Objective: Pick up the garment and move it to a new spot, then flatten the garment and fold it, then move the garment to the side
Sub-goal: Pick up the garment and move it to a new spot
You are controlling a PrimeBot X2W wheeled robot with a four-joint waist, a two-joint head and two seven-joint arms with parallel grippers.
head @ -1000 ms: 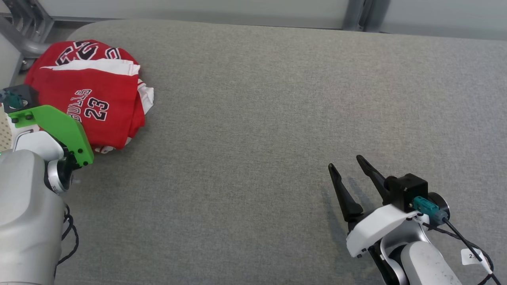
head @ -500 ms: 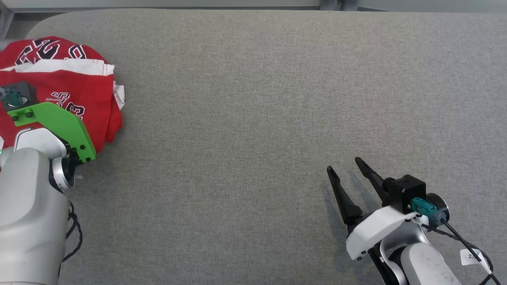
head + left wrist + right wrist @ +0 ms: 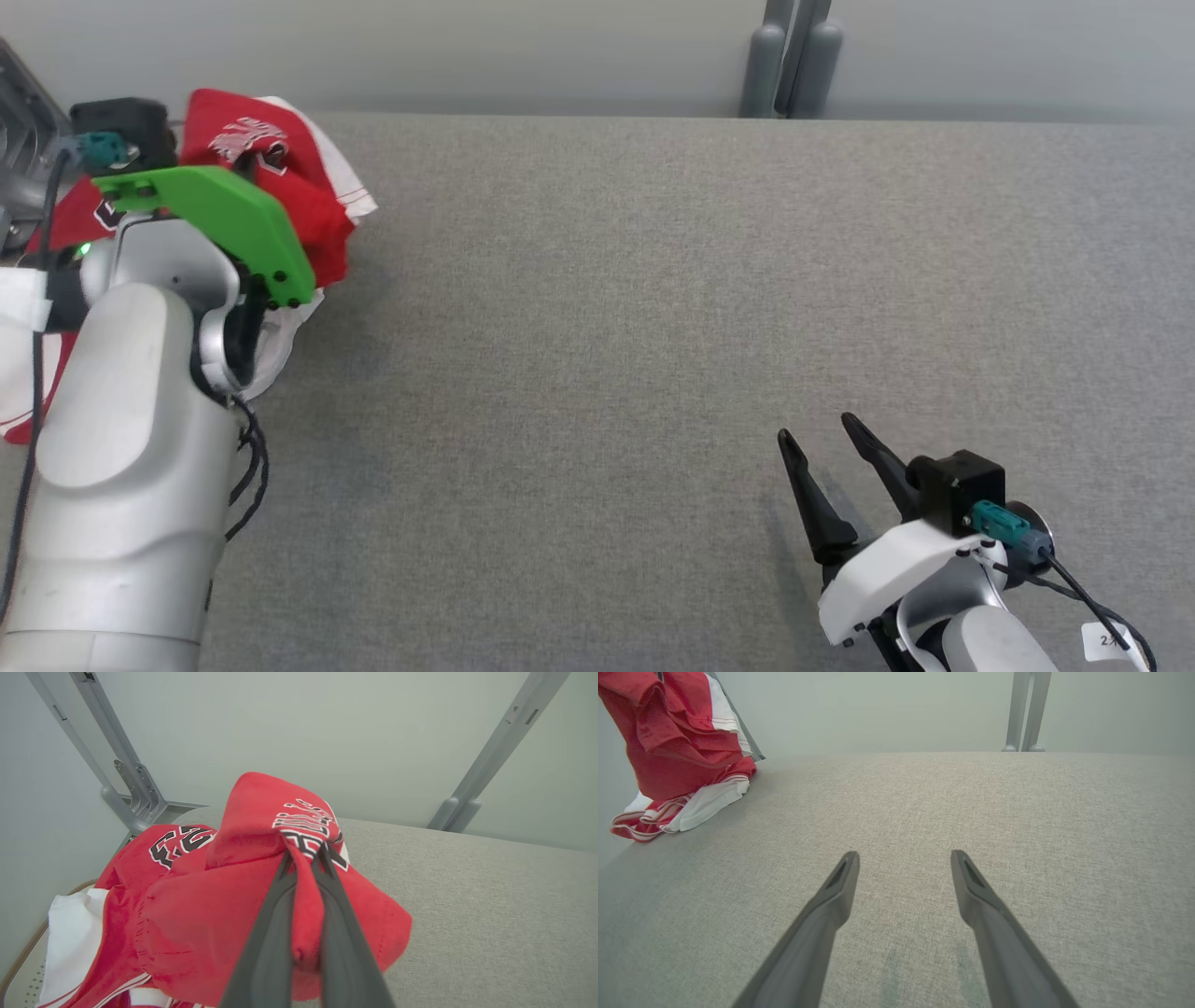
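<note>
Red jersey [image 3: 196,905] bunched up, with one fold clamped tight between the left gripper's [image 3: 306,855] fingers and the rest sagging below them onto the grey table [image 3: 597,327]. It looks soft, light and floppy, so it'll drape and drag, and a hem or shoulder seam would be the better hold. The right gripper [image 3: 816,427] is spread wide and empty, well apart from the cloth. Can't tell how many layers are pinched. The collar is buried and the lower edge is cut off.

The garment [image 3: 187,905] was red, with white panels, red-and-white striped hems and black lettering edged in white. The desk [image 3: 607,327] was mottled grey cloth. The left tool [image 3: 304,851] and right tool [image 3: 904,858] were dark grey, with a bright green bracket [image 3: 224,219] and a white cover [image 3: 887,560].
</note>
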